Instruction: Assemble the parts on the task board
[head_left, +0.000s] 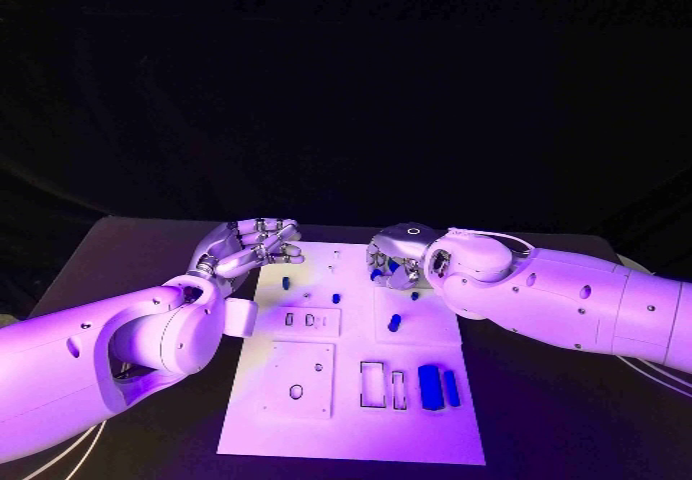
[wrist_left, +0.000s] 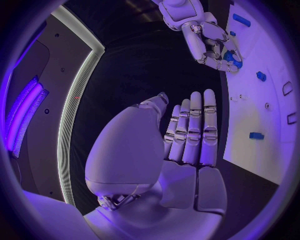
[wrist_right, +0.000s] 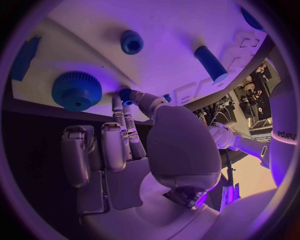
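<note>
Task board (head_left: 433, 440), a flat white plate with a matte face, lies in the middle of the head view on the black desk (head_left: 577, 420), its near edge toward the bottom of the frame. Raised square panels and rectangular cut-outs break its surface; two outlined slots (head_left: 384, 385) sit in its lower middle. Just right of them lie two long blue bars (head_left: 438, 386), side by side. A short blue peg (head_left: 394, 322) stands at the centre of the board, and smaller blue pieces (head_left: 336, 297) dot the upper part.

In the right wrist view a round blue gear (wrist_right: 76, 90) with a toothed rim sits in the left of the frame by the board's edge, a blue knob (wrist_right: 132, 42) stands in the upper middle, and a dark blue cylinder (wrist_right: 210, 63) lies tilted in the upper right.

Left robot hand (head_left: 248, 252) hangs at the board's upper left corner in the head view; its silver fingers (wrist_left: 194, 130) lie straight and close together, holding nothing. Right robot hand (head_left: 400, 256) is over the board's upper middle, and its fingertips (wrist_right: 125, 102) pinch a small blue part (wrist_right: 125, 94) against the board.

Bare dark desk shows on both sides of the board and beyond its far edge.
</note>
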